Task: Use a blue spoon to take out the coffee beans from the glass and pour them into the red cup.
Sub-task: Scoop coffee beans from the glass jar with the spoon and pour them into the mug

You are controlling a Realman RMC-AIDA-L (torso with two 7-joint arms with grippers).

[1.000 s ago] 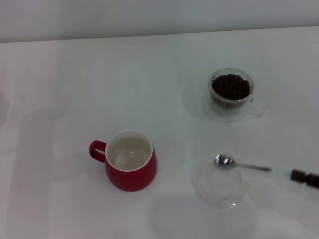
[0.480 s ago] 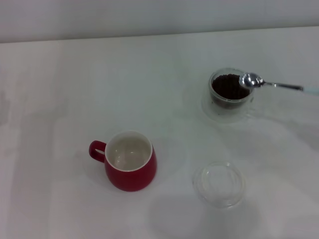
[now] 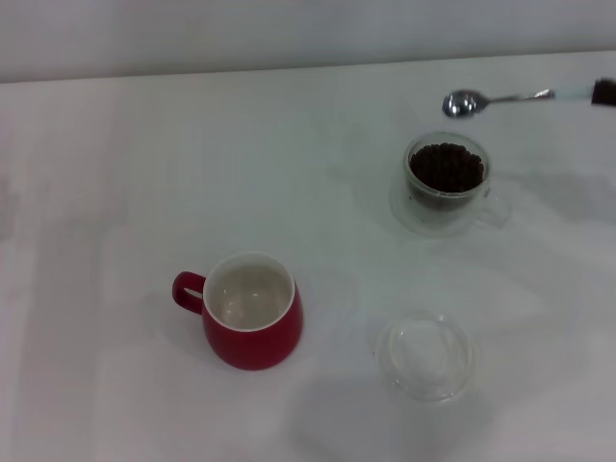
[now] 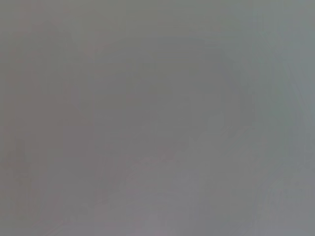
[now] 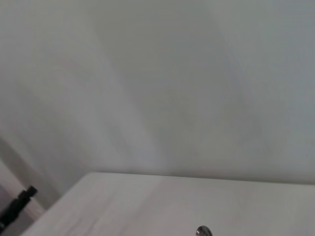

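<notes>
Spoon [image 3: 500, 98] first: it hangs in the air beyond the glass [image 3: 447, 183], silver bowl pointing toward the robot's left, pale blue handle running out to the right edge of the head view. A dark tip of the right pincer [image 3: 604, 92] shows there at the handle's end, clenched on the spoon as far as can be seen, since the spoon stays level with nothing under it. The spoon bowl looks empty and shiny.

Just below and nearer the robot than the spoon bowl stands the glass on the white desk [image 3: 144, 173], filled with coffee beans [image 3: 447, 166] nearly to its rim, its clear handle on the side toward the pincer. A shallow clear dish [image 3: 424, 354] lies well nearer the robot than the pincer, apart from the glass. The red cup [image 3: 251, 310] stands far off to the pincer's left, upright, its loop handle pointing away from the pincer, its creamy inside bare.

The right wrist view catches the tip of the spoon bowl [image 5: 203, 231] at its edge. The left pincer's dark tip appears at the lower left of that view.
</notes>
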